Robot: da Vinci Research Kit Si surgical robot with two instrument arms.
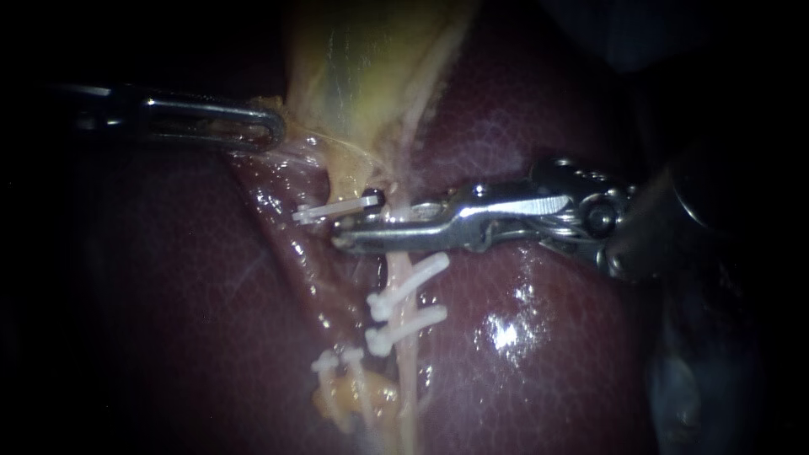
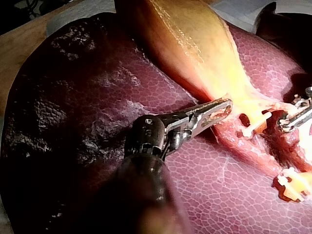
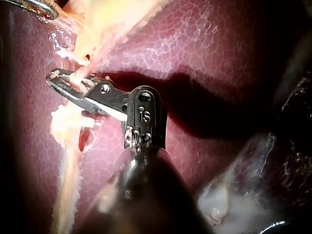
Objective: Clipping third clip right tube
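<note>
My left instrument (image 1: 274, 128) comes in at 9 o'clock and reaches toward 11. Its claw is closed on the thin edge of the gallbladder (image 1: 362, 76), which fills the 12 o'clock part of the endoscope view. My right instrument (image 1: 354, 229) enters from 3 o'clock and lies level across the centre. Its claw is clamped across the right tube (image 1: 409, 379) from both sides, and bits of white show between the two halves. The tube runs from the gallbladder's neck toward 6 o'clock over the dark red liver (image 1: 556, 379). Two white clips sit on it just past the claw on the 6 o'clock side, an upper clip (image 1: 409, 282) and a lower clip (image 1: 404, 327), close together. A third clip (image 1: 333, 209) lies just beside the claw toward 11 o'clock. Two more clips sit side by side at 7 o'clock, well apart from the claw.
</note>
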